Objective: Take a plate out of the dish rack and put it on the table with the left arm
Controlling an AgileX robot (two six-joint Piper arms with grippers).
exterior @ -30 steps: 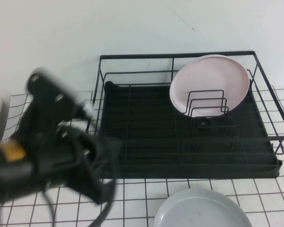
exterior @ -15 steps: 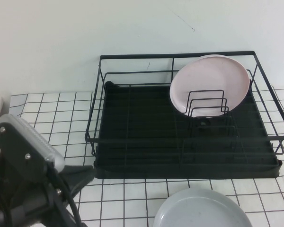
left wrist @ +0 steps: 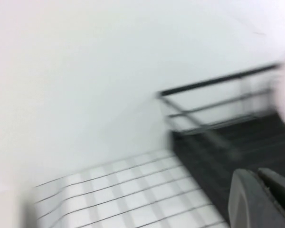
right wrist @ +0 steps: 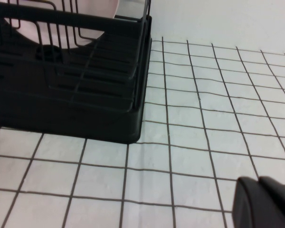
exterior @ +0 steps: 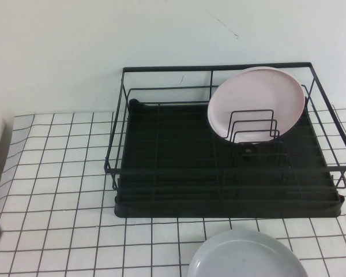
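Grey plate (exterior: pixel 246 255) lies flat on the tabletop (exterior: pixel 57 173) at 6 o'clock of the rack (exterior: pixel 179 167); pink plate (exterior: pixel 256 99) remains racked. Left gripper (left wrist: pixel 263 199), fingers together, has withdrawn off the high view. Right gripper (right wrist: pixel 266 202) sits parked, fingers together. Task looks complete.

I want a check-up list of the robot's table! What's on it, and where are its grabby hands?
Surface: white table with a thin black grid, nothing spilled.
Job's things: grey plate lies flat on the table in front of the dish rack, cut off by the high view's edge.
Clutter: pink plate stands upright in the rack's wire dividers.
Grippers: left gripper shut and empty, away from the rack, near its corner; right gripper shut and empty, low over the table beside the rack's end.
Cables: nothing seen.
Surroundings: plain pale wall behind the rack.
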